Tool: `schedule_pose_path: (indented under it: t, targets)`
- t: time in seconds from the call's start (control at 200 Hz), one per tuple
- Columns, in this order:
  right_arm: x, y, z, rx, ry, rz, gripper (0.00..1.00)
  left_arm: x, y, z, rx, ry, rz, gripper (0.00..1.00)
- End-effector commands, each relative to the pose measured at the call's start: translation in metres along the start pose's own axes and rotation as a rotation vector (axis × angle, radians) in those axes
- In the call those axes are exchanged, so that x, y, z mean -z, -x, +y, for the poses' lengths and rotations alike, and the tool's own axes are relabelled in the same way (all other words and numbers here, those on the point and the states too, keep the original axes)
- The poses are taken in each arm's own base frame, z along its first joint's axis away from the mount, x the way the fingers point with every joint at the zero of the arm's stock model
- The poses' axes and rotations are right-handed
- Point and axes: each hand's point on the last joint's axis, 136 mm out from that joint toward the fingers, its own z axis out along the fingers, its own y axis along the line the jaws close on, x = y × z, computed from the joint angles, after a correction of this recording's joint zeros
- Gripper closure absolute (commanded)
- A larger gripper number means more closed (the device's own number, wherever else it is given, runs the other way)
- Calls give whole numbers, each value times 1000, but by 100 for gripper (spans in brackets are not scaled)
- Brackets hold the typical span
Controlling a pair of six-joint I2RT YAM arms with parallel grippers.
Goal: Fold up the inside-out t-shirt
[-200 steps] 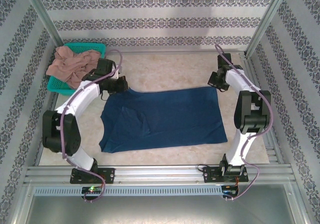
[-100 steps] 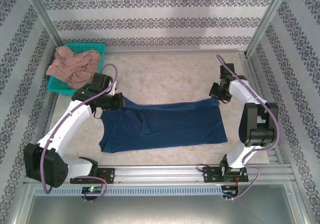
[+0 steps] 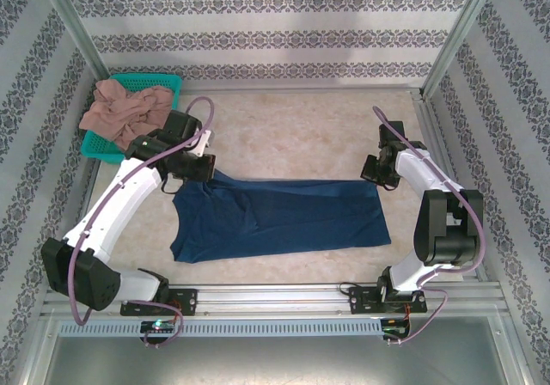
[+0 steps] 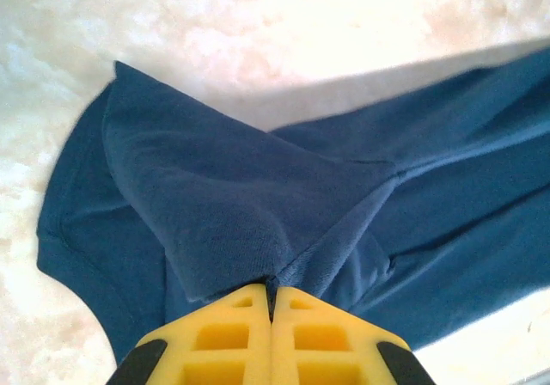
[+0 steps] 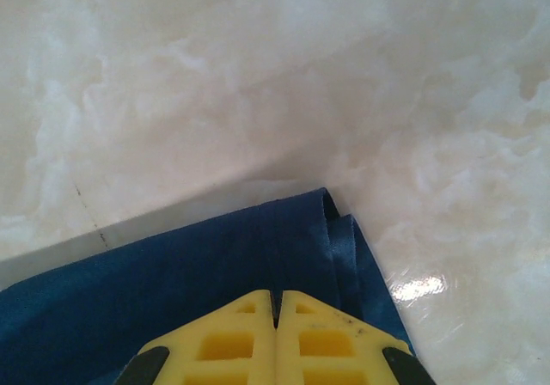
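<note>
The left gripper (image 4: 271, 295), pressed together, pinches a raised fold of the navy t-shirt (image 4: 223, 196). The right gripper (image 5: 277, 299), equally closed, pinches its hemmed corner.

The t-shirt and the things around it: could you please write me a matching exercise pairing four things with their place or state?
Things
1. left fingers
2. right fingers
3. pinkish-tan garment
4. t-shirt

Places or states
A. heaped in the teal basket at the far left
B. shut on the shirt's far right corner
C. shut on the shirt's far left corner
D. spread on the table between the two arms

Pairs: 1-C, 2-B, 3-A, 4-D
</note>
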Motion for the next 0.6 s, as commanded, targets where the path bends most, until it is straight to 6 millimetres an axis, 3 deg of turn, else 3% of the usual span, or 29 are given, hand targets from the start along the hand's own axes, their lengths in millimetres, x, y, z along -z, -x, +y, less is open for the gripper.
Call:
schedule_pose_path:
  t: [0.0, 0.215, 0.405, 0.5, 0.595]
  targets:
    - [-2, -8, 0, 24, -7, 23, 94, -4, -27, -13, -127, -8, 146, 100]
    - [-2, -22, -11, 21, -43, 39, 93, -21, -67, -46, -252, -63, 330, 100]
    - [-9, -50, -20, -44, -40, 80, 86, -40, -110, -66, -313, -113, 458, 100]
    - [-2, -49, -23, -65, -43, 31, 73, -52, -122, -73, -317, -131, 503, 97]
    - [11, -44, 3, -28, 45, -44, 58, -62, -122, -80, -309, -155, 497, 93]
